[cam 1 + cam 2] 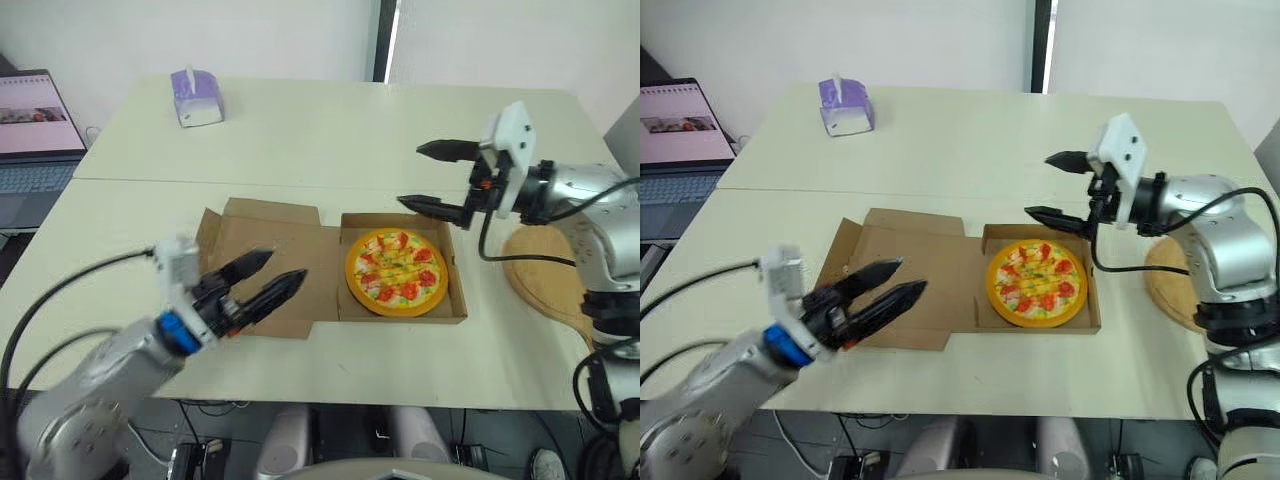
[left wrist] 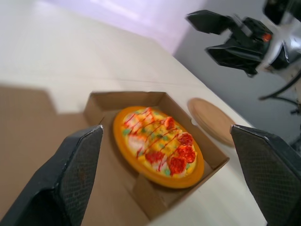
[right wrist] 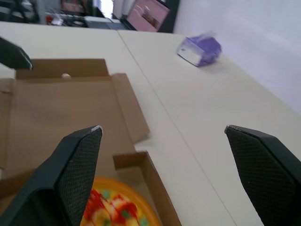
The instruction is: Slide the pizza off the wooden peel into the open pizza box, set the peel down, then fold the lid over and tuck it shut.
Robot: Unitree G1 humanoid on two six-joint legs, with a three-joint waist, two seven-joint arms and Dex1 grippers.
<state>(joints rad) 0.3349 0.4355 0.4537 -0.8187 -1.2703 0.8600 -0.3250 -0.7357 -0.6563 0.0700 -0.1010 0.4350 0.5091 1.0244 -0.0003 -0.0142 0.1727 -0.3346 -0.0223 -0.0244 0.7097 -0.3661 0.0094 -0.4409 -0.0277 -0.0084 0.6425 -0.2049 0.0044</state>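
Our left end effector point(image 1: 285, 265), spread wide and empty, hovers over the flat lid point(image 1: 270, 235). The pizza point(image 1: 396, 272) sits in the box point(image 1: 458, 305) just below our right end effector point(image 1: 410, 176), also spread and empty. The peel point(image 1: 540, 285) lies on the tabletop point(image 1: 300, 130) under that arm. We judge only fold and tuck remain. The left wrist view bares the peel's face, which the head views have half-covered by the arm.

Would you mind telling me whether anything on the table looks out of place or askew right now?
Nothing stands out. The pizza sits flat inside the box, the lid lies open and flat, and the wooden peel rests on the table beside it.
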